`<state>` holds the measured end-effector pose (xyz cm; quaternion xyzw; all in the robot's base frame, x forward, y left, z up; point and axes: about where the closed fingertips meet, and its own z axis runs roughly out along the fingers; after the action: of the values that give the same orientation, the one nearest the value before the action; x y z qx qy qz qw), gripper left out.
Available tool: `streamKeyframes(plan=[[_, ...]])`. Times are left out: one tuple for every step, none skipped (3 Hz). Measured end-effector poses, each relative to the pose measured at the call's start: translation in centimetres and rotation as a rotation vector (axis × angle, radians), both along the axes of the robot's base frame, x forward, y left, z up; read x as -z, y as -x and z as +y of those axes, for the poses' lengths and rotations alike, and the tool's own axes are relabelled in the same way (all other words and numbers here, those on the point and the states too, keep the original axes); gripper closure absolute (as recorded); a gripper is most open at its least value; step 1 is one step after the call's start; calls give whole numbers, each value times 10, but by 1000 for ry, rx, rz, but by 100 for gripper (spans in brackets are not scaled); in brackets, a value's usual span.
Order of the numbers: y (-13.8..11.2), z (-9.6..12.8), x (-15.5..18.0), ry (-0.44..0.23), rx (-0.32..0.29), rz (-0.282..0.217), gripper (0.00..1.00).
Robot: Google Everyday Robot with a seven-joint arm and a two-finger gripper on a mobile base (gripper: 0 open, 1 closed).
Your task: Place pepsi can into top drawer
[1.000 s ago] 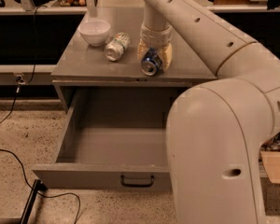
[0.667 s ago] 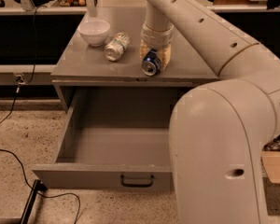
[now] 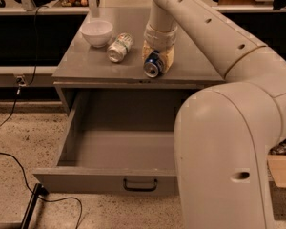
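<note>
The pepsi can [image 3: 154, 65], dark blue with a silver end, is tipped on its side near the front edge of the grey cabinet top [image 3: 86, 66]. My gripper [image 3: 158, 57] reaches down from above and is shut on the can, its tan fingers [image 3: 168, 60] on either side of it. The top drawer [image 3: 119, 149] is pulled wide open below, empty inside, with a flat front panel and a small dark pull handle [image 3: 140, 185]. My arm fills the right side of the view and hides the drawer's right part.
A pale green-and-white can [image 3: 119, 47] lies on its side on the cabinet top, left of my gripper. A white bowl [image 3: 97, 33] stands behind it. Black cables [image 3: 19, 171] run over the speckled floor at left. A wooden box [image 3: 281, 168] sits at right.
The gripper and the pepsi can have edged slightly toward the cabinet's front edge. Nothing else has moved.
</note>
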<state>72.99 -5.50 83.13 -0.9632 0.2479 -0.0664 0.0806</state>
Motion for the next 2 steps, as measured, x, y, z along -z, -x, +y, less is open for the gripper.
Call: streamKeyframes(plan=[[18,-12,-15,-105,90,30,100],[47,-24,-39,-196,167,46,100]])
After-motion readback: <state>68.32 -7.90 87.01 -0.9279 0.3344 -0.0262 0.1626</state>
